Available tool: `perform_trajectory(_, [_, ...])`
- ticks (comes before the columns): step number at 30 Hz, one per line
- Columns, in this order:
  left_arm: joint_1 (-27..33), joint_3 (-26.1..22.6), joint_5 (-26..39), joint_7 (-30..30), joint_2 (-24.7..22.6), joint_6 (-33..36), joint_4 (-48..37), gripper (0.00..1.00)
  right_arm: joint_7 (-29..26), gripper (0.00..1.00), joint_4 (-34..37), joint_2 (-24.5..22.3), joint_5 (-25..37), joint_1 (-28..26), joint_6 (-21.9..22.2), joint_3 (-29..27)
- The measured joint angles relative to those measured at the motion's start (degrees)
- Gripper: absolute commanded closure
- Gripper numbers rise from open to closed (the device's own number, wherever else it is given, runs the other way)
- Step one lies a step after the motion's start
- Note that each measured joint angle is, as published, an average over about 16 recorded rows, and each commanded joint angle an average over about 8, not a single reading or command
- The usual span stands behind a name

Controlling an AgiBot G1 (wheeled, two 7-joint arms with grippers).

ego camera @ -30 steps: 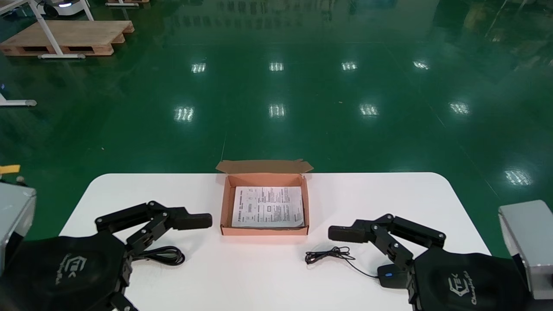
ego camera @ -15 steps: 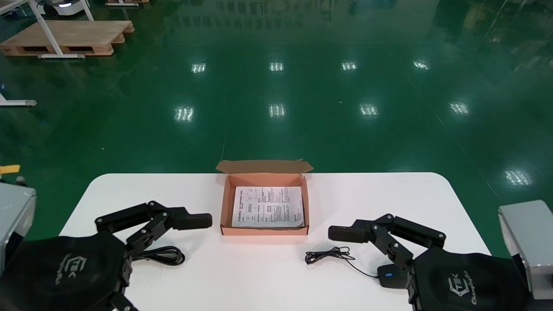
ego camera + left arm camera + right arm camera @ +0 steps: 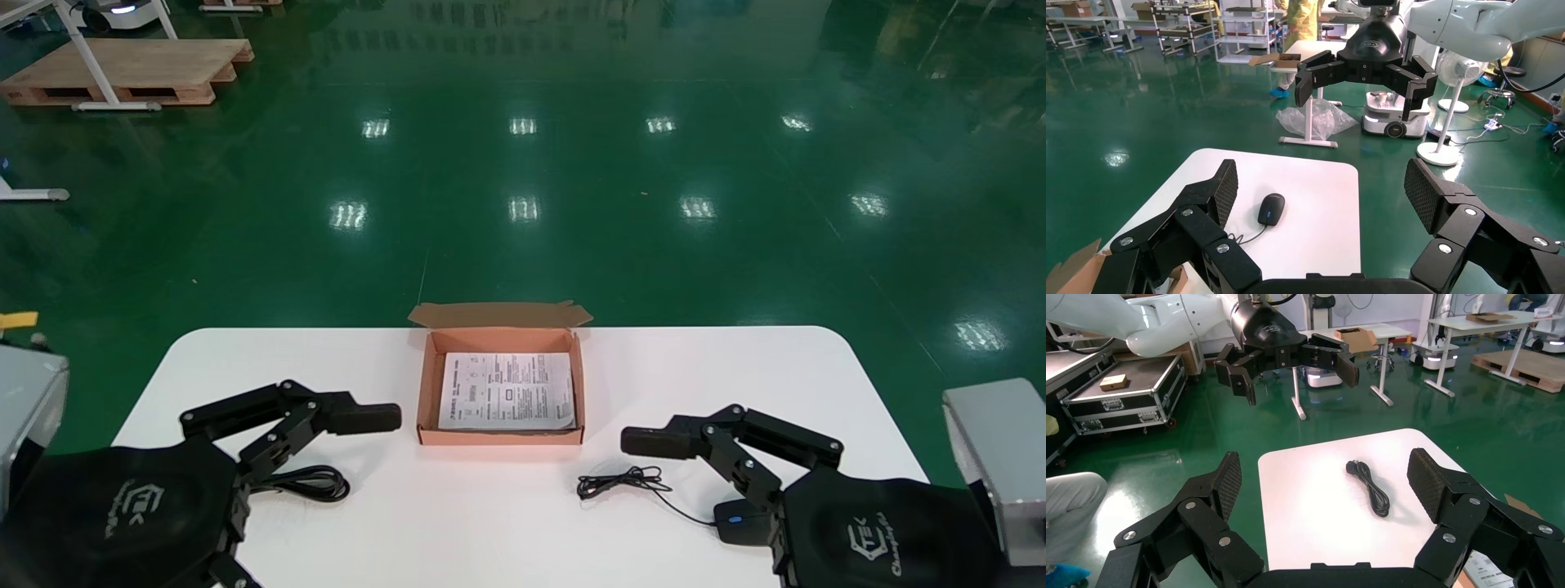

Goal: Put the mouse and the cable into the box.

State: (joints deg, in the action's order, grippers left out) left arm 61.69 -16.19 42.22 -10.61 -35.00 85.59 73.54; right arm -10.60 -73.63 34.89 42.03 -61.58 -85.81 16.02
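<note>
Claws hang on both sides, spread wide and holding nothing. The left claw (image 3: pixel 1322 187) hangs over the white table with round corners (image 3: pixel 490 531). The thick black coiled cable (image 3: pixel 309 483) lies just under it. The right claw (image 3: pixel 1324 474) hangs over the small black computer mouse (image 3: pixel 738 523). The mouse's thin black cord (image 3: pixel 621 482) curls near that claw's fingertip. The open orange cardboard box (image 3: pixel 498 437) sits between the two claws, with a printed white paper sheet (image 3: pixel 507 390) inside.
</note>
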Motion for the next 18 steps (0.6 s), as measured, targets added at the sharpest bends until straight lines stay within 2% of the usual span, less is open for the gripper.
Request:
perform_trajectory(4, [1.1, -1.3, 3.5, 0.3, 0.6, 0.8, 0.7, 0.0, 0.8, 0.0, -0.5, 0.1, 2.4, -0.3, 0.4, 0.7])
perform_trajectory(7, [3.5, -3.7, 9.7, 1.2, 0.8, 1.5, 1.3, 0.0, 2.2, 0.0, -1.1, 0.7, 6.3, -1.3, 1.2, 1.8])
perform_trajectory(18, [18.9, -17.7, 47.7, 7.4, -3.3, 2.3, 0.5, 0.0, 7.4, 0.0, -1.4, 7.9, 31.6, -8.1, 7.9, 10.0])
